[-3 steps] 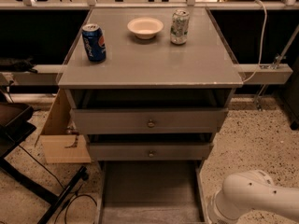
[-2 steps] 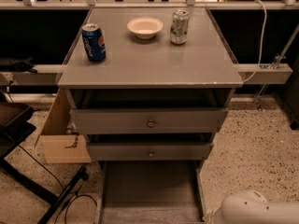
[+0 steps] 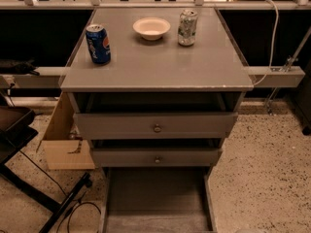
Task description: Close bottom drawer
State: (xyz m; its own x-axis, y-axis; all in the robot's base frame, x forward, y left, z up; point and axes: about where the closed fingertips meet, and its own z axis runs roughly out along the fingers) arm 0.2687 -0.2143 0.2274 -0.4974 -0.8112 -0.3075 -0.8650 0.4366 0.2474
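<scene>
1. Still, the bottom drawer (image 3: 155, 198) stands pulled far out at the foot of the cabinet. Its grey box is bare and its front panel is cut off by the lower edge. It has not shifted over the last second.
2. What has changed is the arm. Its white link showed at the lower right corner a second ago and sat lower a moment later. Now it has left the view, and the gripper with it, so we cannot tell the gripper's state.
3. We judge that the arm is dropping toward the drawer's front, which would lie just left of where the arm vanished. The closing push has not begun.
4. Farther from the gripper, above the open box, come the middle drawer (image 3: 156, 158) and then the top drawer (image 3: 156, 125).
5. Farthest from it, on the tabletop (image 3: 155, 67), stand a blue can (image 3: 98, 43), a bowl (image 3: 151, 27) and a silver can (image 3: 187, 27), none of them in the way.
</scene>
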